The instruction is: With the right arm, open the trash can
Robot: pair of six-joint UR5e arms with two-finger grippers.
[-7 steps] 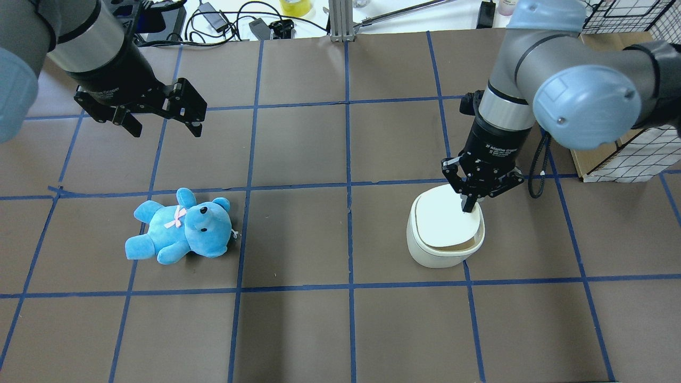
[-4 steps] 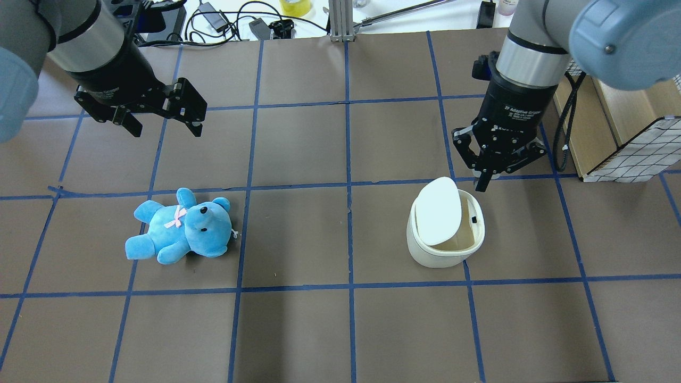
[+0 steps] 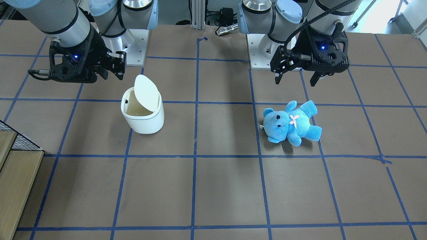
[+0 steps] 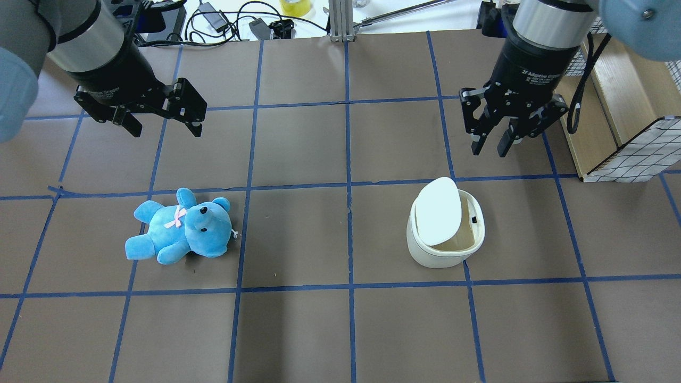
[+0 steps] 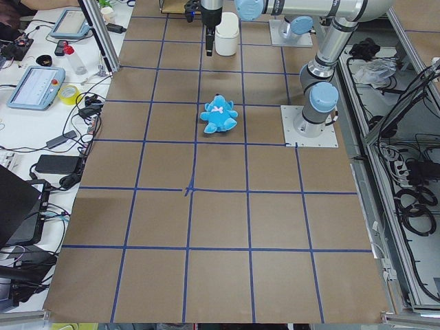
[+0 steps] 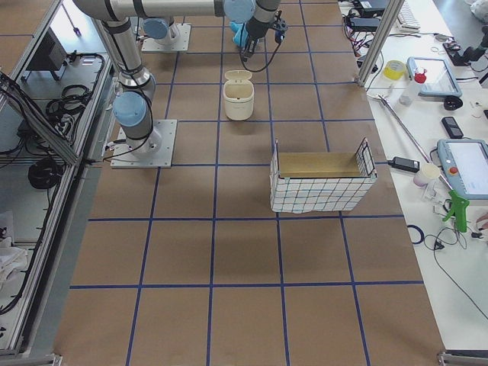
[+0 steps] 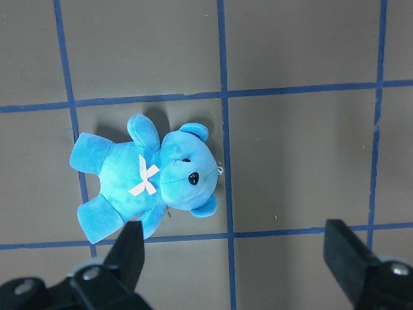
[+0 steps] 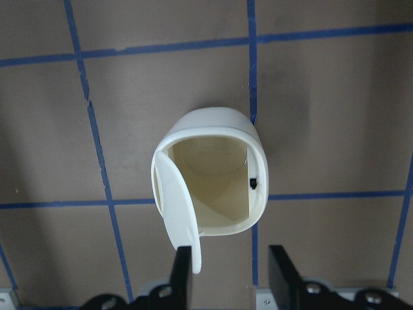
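Upright on the surface: trash can, lid tipped on edge, tan inside bared. Held clear beyond it, probably to spare the lid: right gripper, fingers narrowly parted, empty. Parked near the bear: left gripper, fingers wide.

Blue plush bear lies on its back in the left half of the counter, about midway between its long edges, with a pale pink bow on its chest. The counter is brown with a blue tape grid. A wire-mesh box with tan lining stands by the long edge opposite the robot. Beyond that edge are a yellow tape roll, cables and an aluminium post.
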